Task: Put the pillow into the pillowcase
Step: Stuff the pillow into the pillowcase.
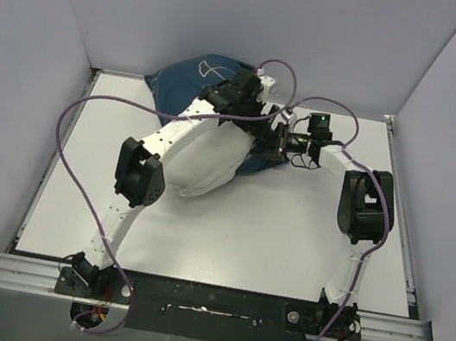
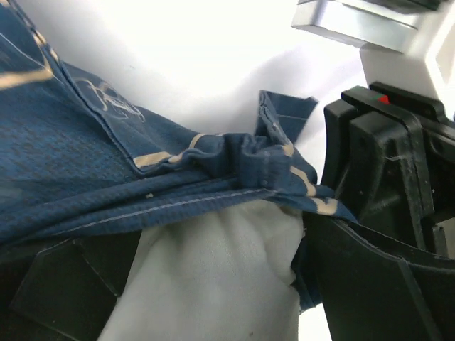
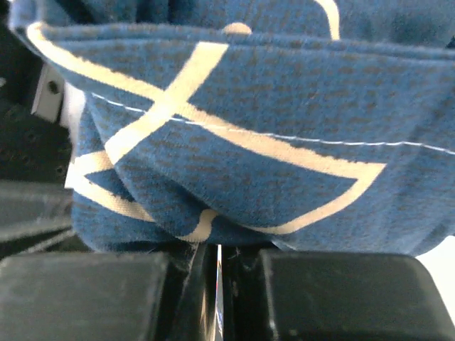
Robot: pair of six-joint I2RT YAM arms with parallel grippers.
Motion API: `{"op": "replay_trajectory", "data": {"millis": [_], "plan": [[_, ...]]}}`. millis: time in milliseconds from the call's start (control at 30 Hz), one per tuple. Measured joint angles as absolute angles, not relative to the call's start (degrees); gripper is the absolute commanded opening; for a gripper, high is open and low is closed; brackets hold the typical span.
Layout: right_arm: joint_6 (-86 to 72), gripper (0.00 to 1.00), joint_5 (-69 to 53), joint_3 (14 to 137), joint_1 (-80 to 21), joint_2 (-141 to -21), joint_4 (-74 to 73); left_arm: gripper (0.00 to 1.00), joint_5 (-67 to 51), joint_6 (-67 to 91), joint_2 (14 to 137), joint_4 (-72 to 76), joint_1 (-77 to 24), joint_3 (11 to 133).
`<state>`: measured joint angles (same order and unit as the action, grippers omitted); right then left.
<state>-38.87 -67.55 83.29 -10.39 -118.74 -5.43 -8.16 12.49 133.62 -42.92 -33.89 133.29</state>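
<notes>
White desk (image 1: 287, 233). A plump white stuffed pillow (image 1: 202, 166) lies at its centre, the 12 o'clock end inside a navy whale-print fabric pillowcase (image 1: 186, 80). Left tool (image 1: 243, 92) is spread wide at the opening. Right tool (image 1: 278, 144), at the pillow's 3 o'clock, pinches the pillowcase edge.

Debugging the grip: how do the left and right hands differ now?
The left hand is open, jaws apart around the pillowcase hem and pillow; the right hand is shut, pinching pillowcase fabric. The left hand reaches farther across the table than the right. Both are at its mouth.
</notes>
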Motion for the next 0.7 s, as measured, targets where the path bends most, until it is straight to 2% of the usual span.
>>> {"op": "replay_trajectory", "data": {"millis": [67, 200, 300, 333, 367, 400, 467, 600, 700], "plan": [[-39.46, 0.00, -67.72, 83.37, -10.39, -118.74, -4.91, 0.96, -2.57, 5.74, 133.62, -45.50, -35.77, 135.87], [-39.70, 0.00, -68.14, 83.42, -10.11, -118.85, -4.78, 0.62, 3.01, -4.03, 133.62, -47.09, -38.35, 138.06], [-39.70, 0.00, -68.14, 83.42, -9.82, -118.89, -4.73, 0.43, -0.30, -4.27, 133.62, -48.69, -37.85, 138.63], [-39.68, 0.00, -68.14, 83.42, -9.80, -118.89, -4.71, 0.42, -2.31, -3.11, 133.62, -49.41, -37.30, 139.17], [-39.68, 0.00, -68.16, 83.42, -9.80, -118.89, -4.64, 0.44, -3.97, -1.56, 133.62, -49.95, -36.69, 139.83], [-39.66, 0.00, -68.16, 83.42, -9.80, -118.89, -4.58, 0.49, -6.22, 0.38, 133.62, -50.17, -35.81, 140.46], [-39.62, 0.00, -68.16, 83.42, -9.78, -118.89, -4.36, 0.70, -9.98, 4.45, 133.49, -49.71, -33.91, 140.86], [-39.48, 0.00, -68.14, 83.42, -9.78, -118.89, -4.34, 0.96, -17.17, 12.21, 130.78, -44.56, -30.00, 134.67], [-39.46, 0.00, -68.14, 83.42, -9.78, -118.89, -4.34, 0.98, -22.22, 18.31, 125.67, -36.14, -27.79, 124.70]]}}
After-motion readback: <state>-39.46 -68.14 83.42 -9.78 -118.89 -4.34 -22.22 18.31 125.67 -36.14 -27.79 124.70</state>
